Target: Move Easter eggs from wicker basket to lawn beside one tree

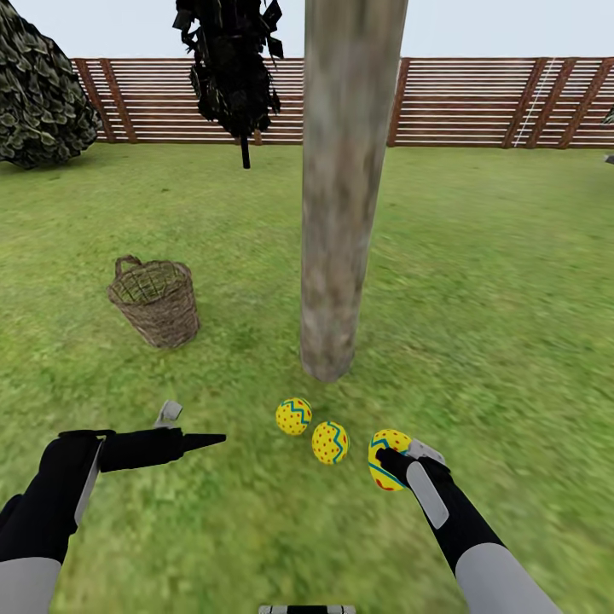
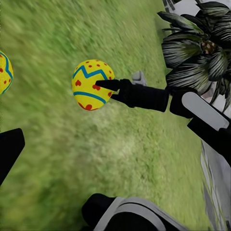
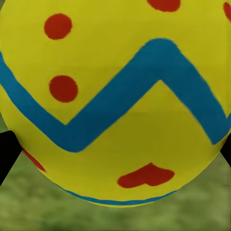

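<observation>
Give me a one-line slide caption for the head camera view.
Right gripper holds the third Easter egg beside two eggs lying on the lawn at the tree trunk; wicker basket stands apart.

The tree (image 1: 337, 213) stands on the lawn (image 1: 495, 281). The wicker basket (image 1: 157, 300) sits to its left, apart. 2 eggs (image 1: 293, 416) (image 1: 329, 443) lie before the trunk base. The third egg (image 1: 385, 458) is right of them, in the right end effector (image 1: 394, 465).
</observation>
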You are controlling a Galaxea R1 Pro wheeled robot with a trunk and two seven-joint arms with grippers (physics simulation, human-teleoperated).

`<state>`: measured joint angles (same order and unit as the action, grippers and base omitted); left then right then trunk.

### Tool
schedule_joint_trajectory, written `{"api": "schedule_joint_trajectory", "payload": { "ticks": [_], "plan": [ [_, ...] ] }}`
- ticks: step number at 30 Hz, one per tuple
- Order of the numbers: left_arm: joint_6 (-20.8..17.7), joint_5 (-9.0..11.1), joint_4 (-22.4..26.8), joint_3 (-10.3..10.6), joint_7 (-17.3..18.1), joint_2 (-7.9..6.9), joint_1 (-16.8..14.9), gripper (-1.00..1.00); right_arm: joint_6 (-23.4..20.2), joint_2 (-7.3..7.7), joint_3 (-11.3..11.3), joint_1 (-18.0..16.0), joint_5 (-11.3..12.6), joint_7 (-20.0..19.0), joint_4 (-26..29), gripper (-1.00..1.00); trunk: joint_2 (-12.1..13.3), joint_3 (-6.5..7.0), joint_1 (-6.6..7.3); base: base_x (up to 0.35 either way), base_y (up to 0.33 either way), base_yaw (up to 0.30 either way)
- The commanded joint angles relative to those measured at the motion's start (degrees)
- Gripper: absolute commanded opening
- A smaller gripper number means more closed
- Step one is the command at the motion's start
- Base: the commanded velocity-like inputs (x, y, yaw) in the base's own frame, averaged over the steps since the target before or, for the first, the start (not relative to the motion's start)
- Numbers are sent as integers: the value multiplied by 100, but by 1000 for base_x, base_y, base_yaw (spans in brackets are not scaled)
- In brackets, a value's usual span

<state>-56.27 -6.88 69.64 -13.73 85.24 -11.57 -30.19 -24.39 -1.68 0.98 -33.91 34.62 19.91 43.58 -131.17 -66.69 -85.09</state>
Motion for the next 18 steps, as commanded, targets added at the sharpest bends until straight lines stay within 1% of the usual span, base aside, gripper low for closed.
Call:
{"api": "schedule_joint_trajectory", "payload": {
  "ticks": [1, 9, 15, 18],
  "plan": [
    [-60, -59, 6, -8, 54, 2, -4, 100, -13, 3, 11, -2, 51, 49, 10, -100, -44, -23, -22, 0, 0, 0],
    [-68, -65, 14, -15, 54, 5, -4, 100, -6, 2, 15, -2, 47, 48, 10, -100, -364, -167, -197, 0, 0, 0],
    [-69, -60, 14, -16, 54, 4, -4, 100, -5, 1, 14, -2, 48, 48, 10, -100, -364, -167, -197, 0, 0, 0],
    [-71, -70, 10, -67, 78, 5, -4, 100, -5, 1, 15, -2, 46, 48, 10, -100, -364, -167, -197, 14, 0, 0]
  ]
}}
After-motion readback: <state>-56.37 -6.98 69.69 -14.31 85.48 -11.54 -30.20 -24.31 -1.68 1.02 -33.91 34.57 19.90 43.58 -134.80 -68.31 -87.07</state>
